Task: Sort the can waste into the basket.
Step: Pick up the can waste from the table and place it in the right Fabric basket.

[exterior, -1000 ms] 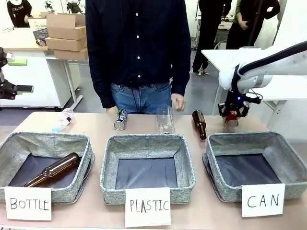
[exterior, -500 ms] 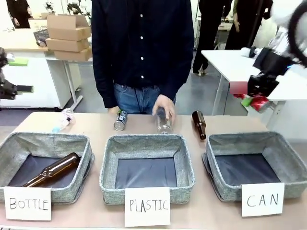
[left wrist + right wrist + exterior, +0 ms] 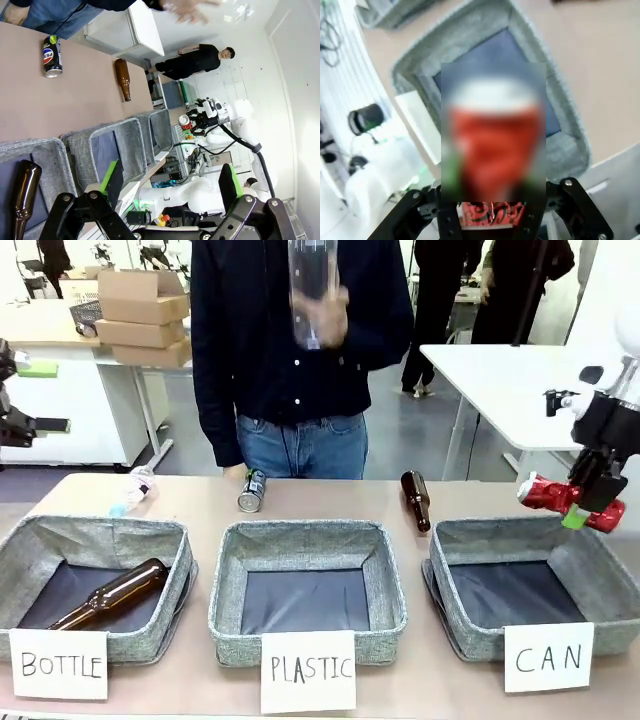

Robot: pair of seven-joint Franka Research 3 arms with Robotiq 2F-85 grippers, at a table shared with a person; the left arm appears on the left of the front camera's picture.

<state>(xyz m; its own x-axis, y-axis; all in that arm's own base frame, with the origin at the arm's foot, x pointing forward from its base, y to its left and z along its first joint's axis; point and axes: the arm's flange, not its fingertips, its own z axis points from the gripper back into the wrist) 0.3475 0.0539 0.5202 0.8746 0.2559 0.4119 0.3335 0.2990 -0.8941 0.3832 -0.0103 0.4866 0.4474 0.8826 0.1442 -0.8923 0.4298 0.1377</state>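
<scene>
Glossy metal can [image 3: 543, 494]; woven-cloth basket [image 3: 520, 533] (matt).

1. Front view: fixed at the near edge of the counter [image 3: 300, 502], facing the person [image 3: 290, 340].
2. Left wrist view: rolled, raised, wide; shares the black can [image 3: 52, 49] and brown bottle [image 3: 123, 79] with the front view.
3. Right wrist view: close behind the red can [image 3: 492, 216], looking down into the CAN basket [image 3: 560, 115].

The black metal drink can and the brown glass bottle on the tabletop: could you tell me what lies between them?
The front view shows bare tabletop between the black drink can and the brown glass bottle.
</scene>
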